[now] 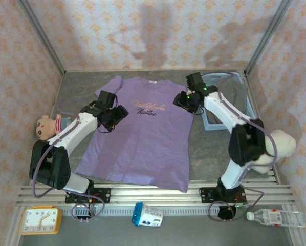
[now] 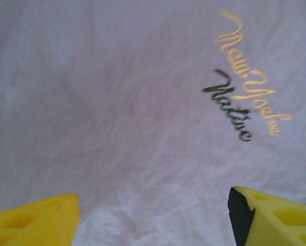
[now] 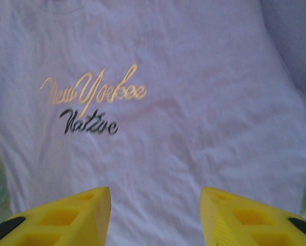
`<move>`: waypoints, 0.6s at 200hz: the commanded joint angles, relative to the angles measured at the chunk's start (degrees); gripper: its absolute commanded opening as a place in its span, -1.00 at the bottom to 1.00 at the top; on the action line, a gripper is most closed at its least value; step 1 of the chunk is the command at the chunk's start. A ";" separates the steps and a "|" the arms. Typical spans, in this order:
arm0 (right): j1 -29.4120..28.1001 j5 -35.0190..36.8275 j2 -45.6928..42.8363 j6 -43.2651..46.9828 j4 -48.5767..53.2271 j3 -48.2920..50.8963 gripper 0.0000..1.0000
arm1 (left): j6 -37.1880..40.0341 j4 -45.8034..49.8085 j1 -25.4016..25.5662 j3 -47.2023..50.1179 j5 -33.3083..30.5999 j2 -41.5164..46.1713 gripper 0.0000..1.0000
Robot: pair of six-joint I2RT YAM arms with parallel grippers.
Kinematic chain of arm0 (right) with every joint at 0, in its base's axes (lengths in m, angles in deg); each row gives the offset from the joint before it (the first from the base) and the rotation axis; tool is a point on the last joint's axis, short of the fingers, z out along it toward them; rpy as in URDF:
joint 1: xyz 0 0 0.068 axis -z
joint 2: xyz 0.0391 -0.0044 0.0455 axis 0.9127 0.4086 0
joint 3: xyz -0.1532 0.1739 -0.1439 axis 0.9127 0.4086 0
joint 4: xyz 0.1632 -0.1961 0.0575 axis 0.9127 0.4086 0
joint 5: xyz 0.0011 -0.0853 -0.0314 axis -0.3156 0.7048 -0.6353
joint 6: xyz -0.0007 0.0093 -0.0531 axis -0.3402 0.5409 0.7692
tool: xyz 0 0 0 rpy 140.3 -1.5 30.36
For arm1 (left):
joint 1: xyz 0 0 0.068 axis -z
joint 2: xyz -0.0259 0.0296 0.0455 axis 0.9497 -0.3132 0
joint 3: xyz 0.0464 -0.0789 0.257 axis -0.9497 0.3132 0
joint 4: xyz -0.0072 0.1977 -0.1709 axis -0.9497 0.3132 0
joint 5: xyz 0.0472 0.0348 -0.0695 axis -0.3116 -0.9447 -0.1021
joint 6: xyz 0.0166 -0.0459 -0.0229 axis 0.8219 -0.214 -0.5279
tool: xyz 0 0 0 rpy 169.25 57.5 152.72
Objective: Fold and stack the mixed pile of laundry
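Lilac shirt (image 1: 143,143) lies flat, print up, on the counter (image 1: 209,148). Left arm (image 1: 76,128) and right arm (image 1: 224,110) hover over its chest — jaws spread, pinching nothing. Risk, as I judge it: a shallow pinch catches one layer only — fold drags, hem bunches crooked.
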 commanded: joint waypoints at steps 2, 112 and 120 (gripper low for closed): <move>-0.39 3.49 7.40 2.35 -1.65 -6.52 -0.04 | -3.85 2.11 0.44 3.52 -1.06 0.38 0.53; 3.48 9.09 24.59 -0.66 2.94 -14.16 -0.21 | -2.77 3.70 -2.74 9.34 -8.85 -7.77 0.40; 3.60 8.50 22.56 -0.70 2.19 -11.01 -0.21 | -1.88 4.10 -4.15 7.83 -9.55 -9.75 0.39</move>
